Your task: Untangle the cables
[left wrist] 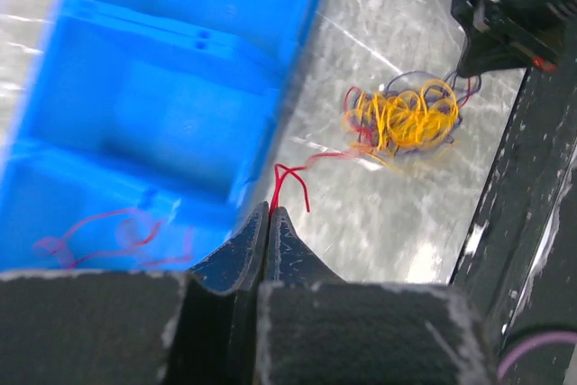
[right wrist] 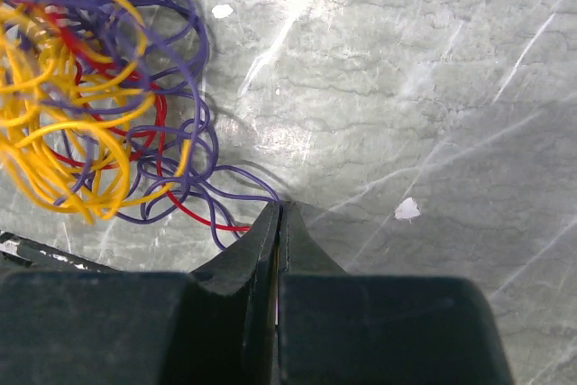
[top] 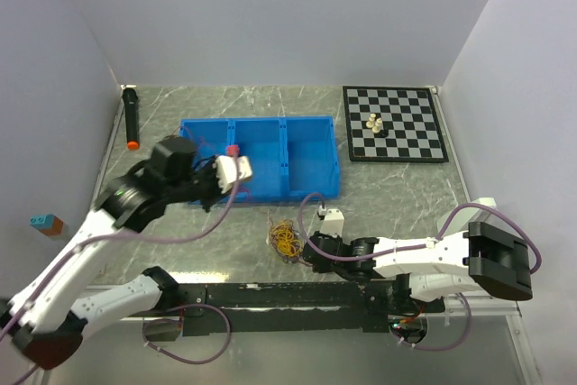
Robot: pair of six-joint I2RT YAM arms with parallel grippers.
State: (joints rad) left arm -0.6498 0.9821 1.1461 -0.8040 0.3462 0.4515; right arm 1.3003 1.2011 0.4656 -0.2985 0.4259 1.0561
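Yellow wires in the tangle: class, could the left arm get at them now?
Probably not yet: the left gripper is shut on a red wire by the blue bin, though nothing stands between it and the yellow wires.

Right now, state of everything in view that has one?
left fingers, shut on the red cable
right fingers, shut on a purple cable
cable tangle, knotted, lying on the table
blue bin, loose red strands inside
chess pieces, upright on the board
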